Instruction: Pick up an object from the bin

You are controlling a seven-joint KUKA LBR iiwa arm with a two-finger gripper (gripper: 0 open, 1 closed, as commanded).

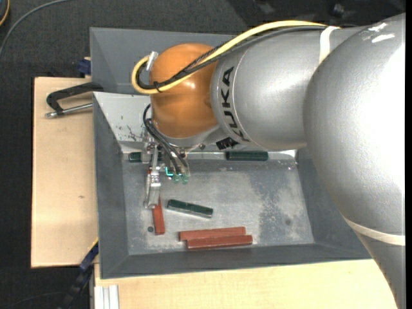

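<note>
As seen in the camera view, the silver arm [290, 89], lettered "KUKA" on its housing, reaches from the right into the grey bin [109, 192]; an orange cover [183, 98] caps its wrist. Its gripper [164, 172] hangs low over the bin's left half, near the back wall; whether it is open, closed or gripping anything cannot be told. Just below it lies a short red-brown stick [158, 223], with a dark green bar [190, 208] near. Two long red-brown bars [215, 237] lie side by side at the front wall. A second dark green bar [246, 155] lies along the back wall.
</note>
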